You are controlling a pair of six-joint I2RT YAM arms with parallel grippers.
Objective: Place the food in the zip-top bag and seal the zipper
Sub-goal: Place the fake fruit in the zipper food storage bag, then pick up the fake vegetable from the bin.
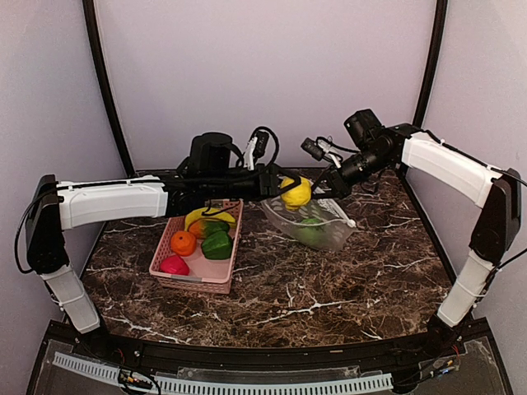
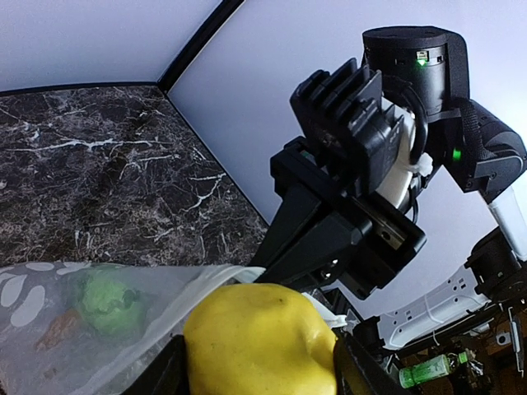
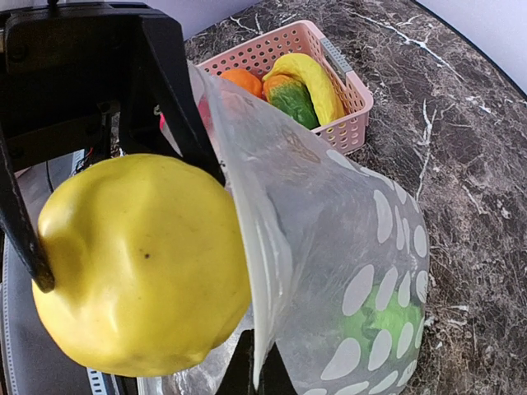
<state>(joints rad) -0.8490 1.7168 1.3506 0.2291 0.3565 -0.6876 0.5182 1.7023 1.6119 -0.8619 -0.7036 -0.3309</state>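
Left of centre in the top view, the pink basket (image 1: 193, 278) holds the banana (image 1: 202, 216), orange (image 1: 183, 243), green piece (image 1: 216, 244) and magenta piece (image 1: 174, 265); at centre the left gripper (image 1: 294, 192) clamps the yellow lemon-like piece (image 1: 297, 197) at the mouth of the zip-top bag (image 1: 329, 236). Right of it, the right gripper (image 1: 331, 186) is closed on the bag's lifted edge. The wrist views show the bag's white dots; a second green piece (image 3: 383, 317) lies inside.

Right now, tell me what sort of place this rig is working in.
Most likely a robot test cell in a lab, not a kitchen: plain pale walls on a black frame box in a marble-patterned table, and the pink basket holds toy fruit.
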